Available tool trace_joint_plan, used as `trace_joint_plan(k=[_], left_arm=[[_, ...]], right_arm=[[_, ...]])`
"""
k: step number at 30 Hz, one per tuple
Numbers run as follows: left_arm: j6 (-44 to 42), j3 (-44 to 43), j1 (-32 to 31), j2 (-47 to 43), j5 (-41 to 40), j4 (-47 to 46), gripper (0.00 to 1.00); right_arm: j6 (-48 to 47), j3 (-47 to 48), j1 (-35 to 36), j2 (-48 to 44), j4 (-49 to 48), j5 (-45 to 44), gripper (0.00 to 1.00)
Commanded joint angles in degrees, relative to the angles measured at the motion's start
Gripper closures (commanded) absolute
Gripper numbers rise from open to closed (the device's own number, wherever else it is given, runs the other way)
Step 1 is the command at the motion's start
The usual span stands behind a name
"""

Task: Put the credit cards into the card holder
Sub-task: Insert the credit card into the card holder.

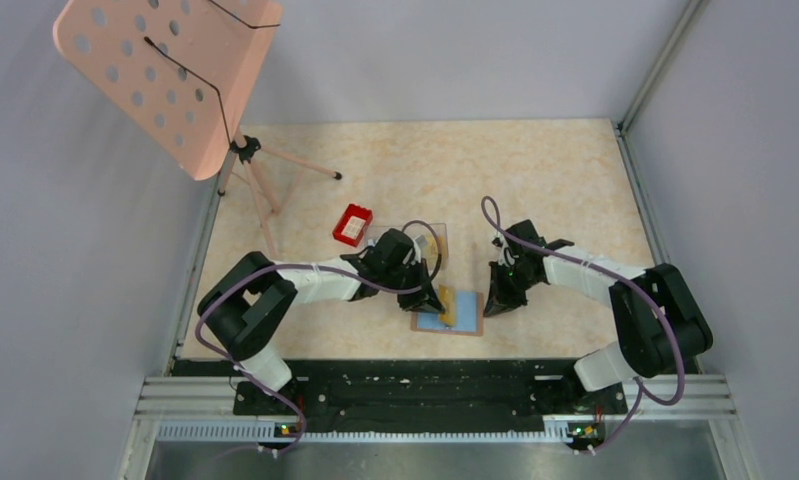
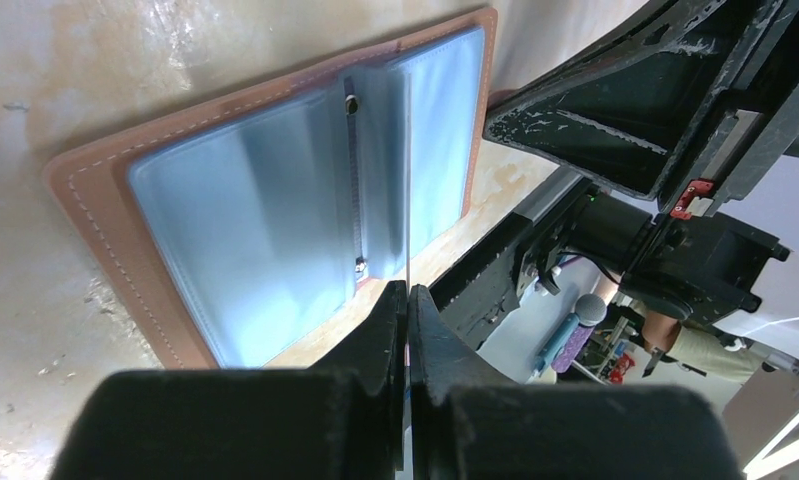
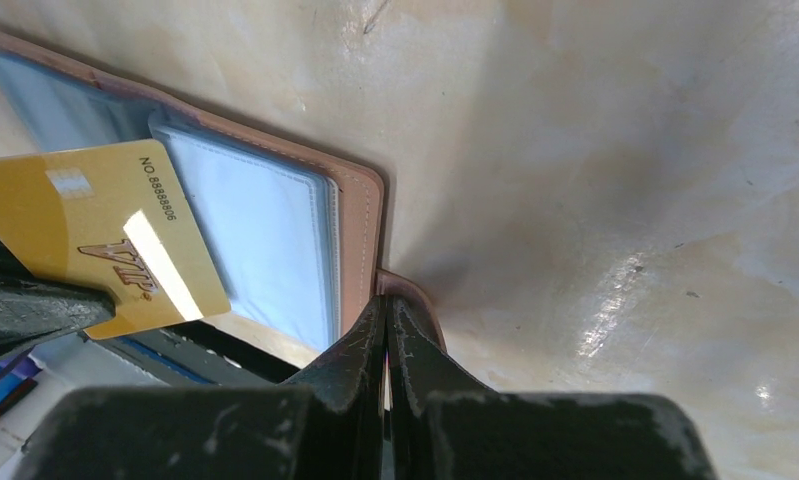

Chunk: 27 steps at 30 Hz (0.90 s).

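Nearest the arm bases: card holder [image 2: 115, 230], spread open on the table [image 1: 535, 180], blue sleeves up, long axis running left to right. Just above its left half: left gripper [image 2: 408, 300], fingers pressed together on a yellow credit card [image 3: 95, 230], seen edge-on from that wrist as a thin upright line roughly along the card holder's spine. Hangs with the card's free end tilted over the sleeves, not yet inside any pocket. At the card holder's right edge: right gripper [image 3: 387, 320], clamped tight on the tan closing tab, apparently pinning the card holder flat. Likely step in hand: sliding this card down into a sleeve, a job for the left arm, with the target directly beneath and slightly ahead of its fingertips. Sleeve mouths: opening side not discernible. Just beyond the card holder: clear plastic box [image 1: 437, 245]. Farther still, beyond and to the card holder's left: small red tray [image 1: 352, 225].
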<state>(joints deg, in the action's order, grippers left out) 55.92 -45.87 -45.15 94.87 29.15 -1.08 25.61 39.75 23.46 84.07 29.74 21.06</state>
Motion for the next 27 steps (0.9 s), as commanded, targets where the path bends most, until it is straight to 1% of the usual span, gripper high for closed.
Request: trace_joint_plan(k=[1,9,11,17,19,27], left_arm=[[2.27,0.36,-0.40,0.26,0.69,-5.22,1.00],[3.23,2.61,-0.43,-0.59,-0.91,-4.90,1.00],[2.39,2.53,-0.48,-1.00,-1.86,-3.32,1.00],[-1.79,0.91,-0.47,-2.72,-5.84,5.35,1.00],[-2.37,0.78,-0.49,-2.89,-6.35,6.41,1.00],[-1.39,1.43,-0.48,-3.94,-4.27,2.02,1.00]], right_arm=[[-0.50,-0.72,-0.15,1.36,-1.70,0.20,1.00],[-0.56,-0.89,-0.09,1.46,-2.20,0.71,1.00],[-0.65,-1.06,-0.08,1.53,-2.30,0.82,1.00],[-0.79,-1.51,-0.16,1.64,-2.76,1.37,1.00],[-0.80,-1.48,-0.14,1.66,-2.80,1.43,1.00],[-0.96,-1.76,-0.12,2.04,-2.94,1.77,1.00]])
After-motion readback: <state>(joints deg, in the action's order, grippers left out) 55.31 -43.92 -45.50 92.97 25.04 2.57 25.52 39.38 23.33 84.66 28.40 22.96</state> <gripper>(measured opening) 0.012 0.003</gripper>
